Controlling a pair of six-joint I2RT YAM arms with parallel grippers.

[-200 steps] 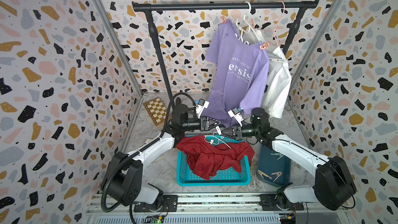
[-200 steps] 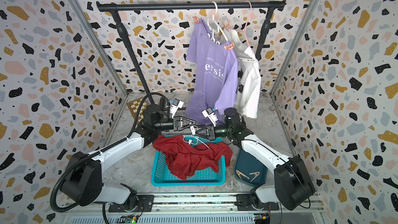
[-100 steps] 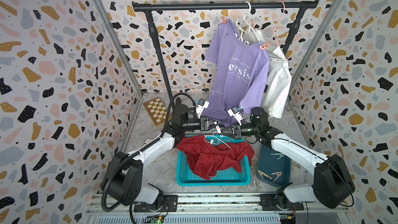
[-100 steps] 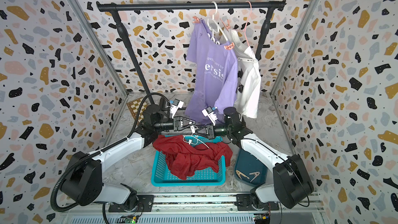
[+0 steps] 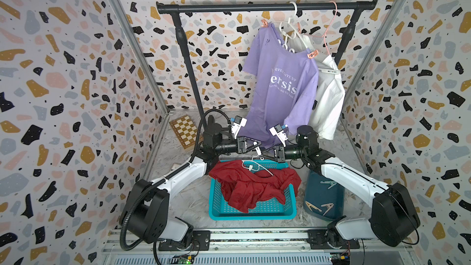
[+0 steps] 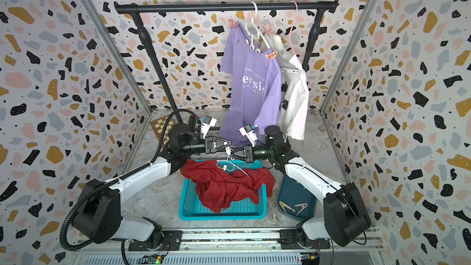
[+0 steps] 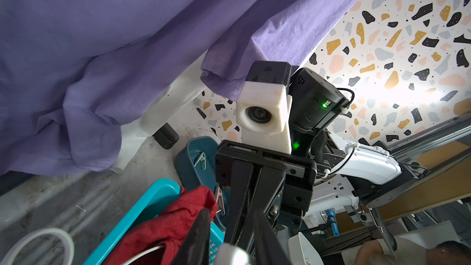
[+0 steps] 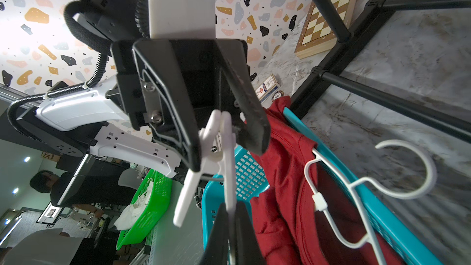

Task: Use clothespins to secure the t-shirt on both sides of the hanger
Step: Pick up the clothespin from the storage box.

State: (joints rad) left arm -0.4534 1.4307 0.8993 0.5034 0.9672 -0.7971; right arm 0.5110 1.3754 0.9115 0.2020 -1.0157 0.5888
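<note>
Right tool [image 8: 230, 215] pinches the white clothespin [image 8: 228, 174]; left tool [image 8: 226, 154] straddles its far end (grip uncertain). Best seat it squarely on the handles before the right lets go.

The left tool [image 6: 227, 146] and right tool [image 6: 233, 156] meet tip to tip above a teal basket's [image 6: 193, 210] 12 o'clock edge, a white clothespin [image 6: 227, 150] between them. A red t-shirt [image 6: 224, 187] drapes over the basket, a white hanger [image 6: 233, 166] on it. At the basket's 3 o'clock, tan clothespins [image 6: 293, 206] lie in a dark tray [image 6: 290, 189].
</note>
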